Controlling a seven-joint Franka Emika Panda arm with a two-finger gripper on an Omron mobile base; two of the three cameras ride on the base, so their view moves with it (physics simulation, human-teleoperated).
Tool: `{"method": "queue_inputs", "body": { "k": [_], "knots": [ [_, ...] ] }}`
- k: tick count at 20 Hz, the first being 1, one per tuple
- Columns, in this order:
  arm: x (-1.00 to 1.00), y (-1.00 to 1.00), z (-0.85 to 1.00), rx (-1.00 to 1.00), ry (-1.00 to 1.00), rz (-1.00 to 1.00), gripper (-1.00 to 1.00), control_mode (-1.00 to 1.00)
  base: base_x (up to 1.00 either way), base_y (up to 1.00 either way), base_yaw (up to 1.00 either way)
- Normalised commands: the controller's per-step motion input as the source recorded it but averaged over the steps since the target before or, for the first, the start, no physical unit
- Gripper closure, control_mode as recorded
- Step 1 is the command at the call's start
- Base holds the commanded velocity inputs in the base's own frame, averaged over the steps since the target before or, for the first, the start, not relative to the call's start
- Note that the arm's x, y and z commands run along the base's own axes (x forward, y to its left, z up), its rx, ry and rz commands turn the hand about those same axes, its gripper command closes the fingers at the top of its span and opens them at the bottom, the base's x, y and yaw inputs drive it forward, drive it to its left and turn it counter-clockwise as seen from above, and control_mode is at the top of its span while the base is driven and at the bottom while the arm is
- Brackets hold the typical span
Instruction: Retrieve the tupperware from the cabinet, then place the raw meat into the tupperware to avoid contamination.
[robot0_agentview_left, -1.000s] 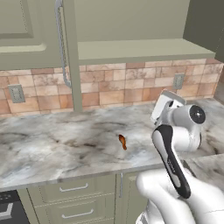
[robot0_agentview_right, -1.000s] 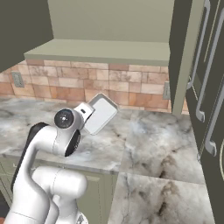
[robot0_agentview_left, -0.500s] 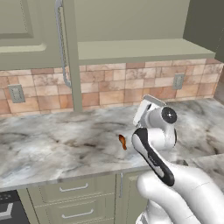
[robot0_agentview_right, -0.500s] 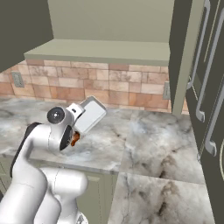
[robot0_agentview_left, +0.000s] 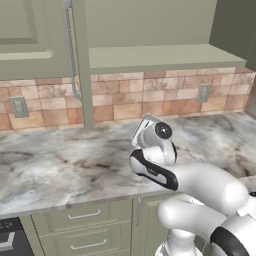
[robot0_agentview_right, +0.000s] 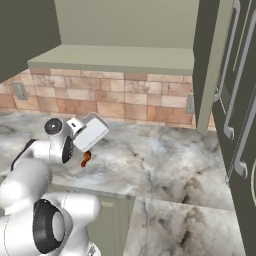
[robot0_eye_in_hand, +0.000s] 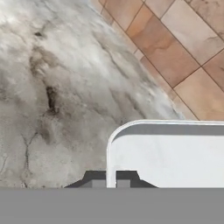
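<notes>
The tupperware (robot0_agentview_right: 90, 133), a shallow pale container, hangs tilted above the marble counter (robot0_agentview_right: 175, 160), and my gripper (robot0_agentview_right: 75, 126) is shut on its rim. In the hand view the tupperware (robot0_eye_in_hand: 170, 153) has its rounded corner wall pinched between the two dark fingertips (robot0_eye_in_hand: 94, 178) of the gripper (robot0_eye_in_hand: 110, 179). The raw meat (robot0_agentview_right: 86, 159), a small reddish-brown chunk, lies on the counter just below the held container. From the left side the tupperware (robot0_agentview_left: 143, 125) shows edge-on at the gripper (robot0_agentview_left: 141, 132), and my arm covers the meat. The cabinet (robot0_agentview_left: 160, 55) stands open above.
Grey outlet plates (robot0_agentview_left: 18, 106) (robot0_agentview_left: 203, 93) sit on the brick backsplash. A cabinet door with a long bar handle (robot0_agentview_left: 70, 50) hangs at the left, and open doors (robot0_agentview_right: 235, 100) jut out on the right. Drawers (robot0_agentview_left: 85, 215) sit under the counter edge.
The arm has swung left and lower with the tupperware, bringing it over the raw meat. The arm now covers the meat in the left base view.
</notes>
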Motion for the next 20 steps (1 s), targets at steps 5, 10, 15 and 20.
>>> {"method": "queue_inputs", "body": {
  "k": [5, 10, 15, 20],
  "knots": [
    [0.14, 0.11, -0.14, 0.03, 0.07, 0.02, 1.0, -1.0, 0.0, 0.0, 0.0],
    [0.02, 0.0, 0.0, 0.0, 0.0, 0.0, 1.0, -1.0, 0.0, 0.0, 0.0],
    [0.28, -0.01, -0.03, -0.01, 0.06, 0.0, 1.0, -1.0, 0.0, 0.0, 0.0],
    [0.27, -0.24, -0.1, 0.0, 0.12, 0.0, 1.0, -1.0, 0.0, 0.0, 0.0]
  ]
}}
